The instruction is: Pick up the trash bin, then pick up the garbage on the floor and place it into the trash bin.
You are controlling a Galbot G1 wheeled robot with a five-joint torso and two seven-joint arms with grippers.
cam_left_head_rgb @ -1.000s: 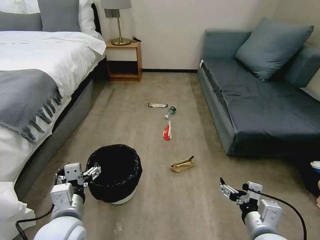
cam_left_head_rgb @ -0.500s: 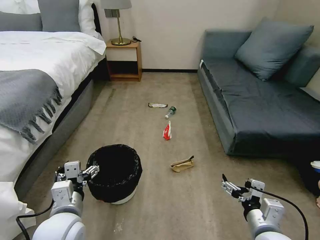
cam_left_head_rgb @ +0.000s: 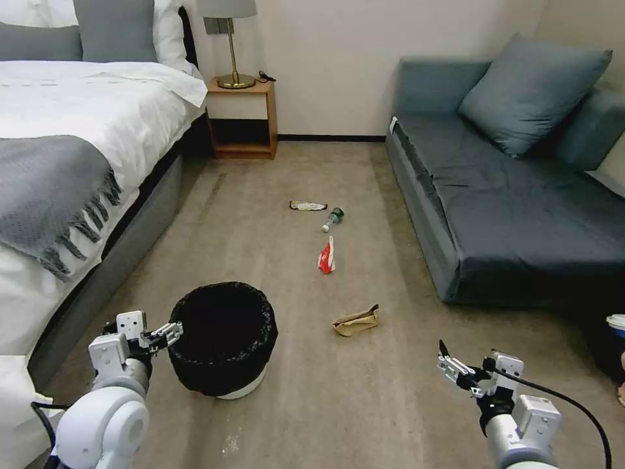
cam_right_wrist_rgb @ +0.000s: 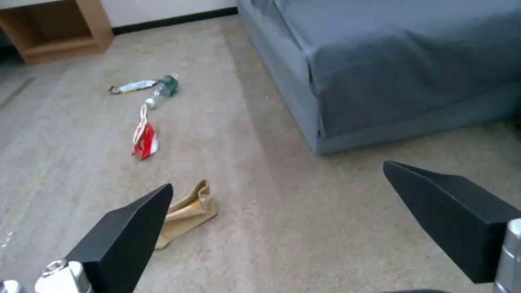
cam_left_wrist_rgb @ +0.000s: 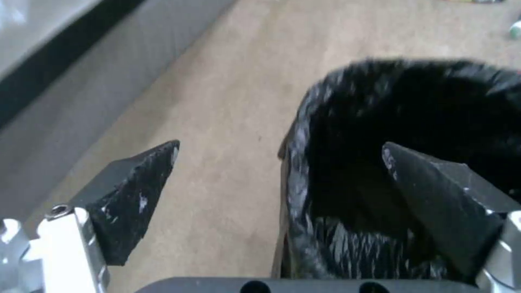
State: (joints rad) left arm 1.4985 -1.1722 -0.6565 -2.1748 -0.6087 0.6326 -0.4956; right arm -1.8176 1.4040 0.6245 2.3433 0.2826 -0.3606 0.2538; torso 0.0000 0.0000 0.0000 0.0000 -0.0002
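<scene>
The trash bin (cam_left_head_rgb: 224, 339) is parked upright on the carpet (cam_left_head_rgb: 312, 404) near the bed (cam_left_head_rgb: 71, 130). The left gripper (cam_left_head_rgb: 166, 333) is held at the bin's rim on the bed side, fingers spread wide, one seen over the bag's opening and one outside. The right gripper (cam_left_head_rgb: 449, 365) is kept raised, fingers wide, nothing held. The garbage (cam_left_head_rgb: 355, 321) is strewn toward the sofa (cam_left_head_rgb: 508, 215).

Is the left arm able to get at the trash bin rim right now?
Probably yes. The left gripper is open, jaws straddling the near rim of the trash bin, one inside and one outside, with nothing between them.
</scene>
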